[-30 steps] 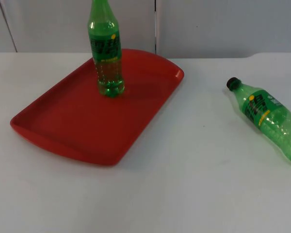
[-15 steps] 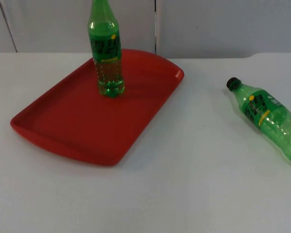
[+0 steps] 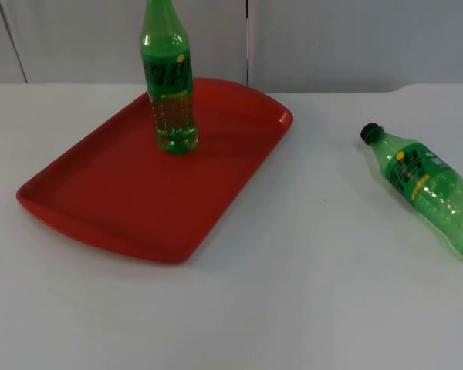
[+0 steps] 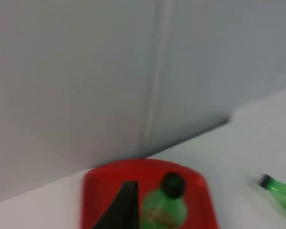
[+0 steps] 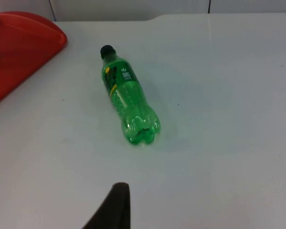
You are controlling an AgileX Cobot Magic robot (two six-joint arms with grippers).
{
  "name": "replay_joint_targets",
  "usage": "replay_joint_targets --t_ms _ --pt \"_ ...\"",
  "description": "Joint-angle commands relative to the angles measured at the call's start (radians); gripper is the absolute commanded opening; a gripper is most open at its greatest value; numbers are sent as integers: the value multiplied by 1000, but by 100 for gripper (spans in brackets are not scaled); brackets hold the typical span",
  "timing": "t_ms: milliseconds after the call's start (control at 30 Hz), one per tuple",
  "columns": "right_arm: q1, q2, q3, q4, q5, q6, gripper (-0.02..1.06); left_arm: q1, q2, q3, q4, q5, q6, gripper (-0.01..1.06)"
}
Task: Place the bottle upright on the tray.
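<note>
Standing upright on the far part of a red tray [image 3: 131, 196], a green bottle [image 3: 168, 85] with a yellow-and-green label rests its base on the tray floor, near the tray's far edge; its neck rises in front of the grey partition wall [image 3: 355, 38]. The tray lies at an angle on the white table [image 3: 309, 293], toward the left arm's side, one rounded corner pointing toward the wall.

A second green bottle [image 3: 423, 186] lies on its side on the bare table, well apart from the tray on the right arm's side. Its black cap [image 3: 370, 132] points toward the wall and toward the tray, while its lobed base points to the table's near right edge. It touches neither the tray nor the standing bottle.

From the left wrist view, the standing bottle's black cap [image 4: 172, 184] is seen from above over the red tray [image 4: 100, 191], with the wall behind it and the lying bottle [image 4: 282, 192] off to one side. A black fingertip of the left tool [image 4: 121, 210] stands just beside the upright bottle in that view; whether this tool is spread or closed cannot be told.

From the right wrist view, the lying bottle [image 5: 127, 101] stretches across the table, apart from the tray's corner [image 5: 24, 47]. One black fingertip of the right tool [image 5: 113, 207] shows near the bottle's base without touching it; whether this tool is spread or closed cannot be told.
</note>
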Motion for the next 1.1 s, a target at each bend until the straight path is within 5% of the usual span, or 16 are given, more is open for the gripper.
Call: replay_joint_targets --t_ms 0,167,467,767,1067 --pt "-6 -5 6 3 -6 1 104 -1 -43 -4 205 -53 -197 98" --pt "-6 -5 6 3 -6 1 104 -3 -97 43 344 -101 -346 98" --pt "-6 -5 6 3 -6 1 104 -32 -212 197 372 -187 -349 98" --pt "-6 -5 6 3 -6 1 104 -198 -412 458 464 -375 -359 98" --pt "-6 -5 6 3 -6 1 104 -212 -516 610 472 -409 -359 98"
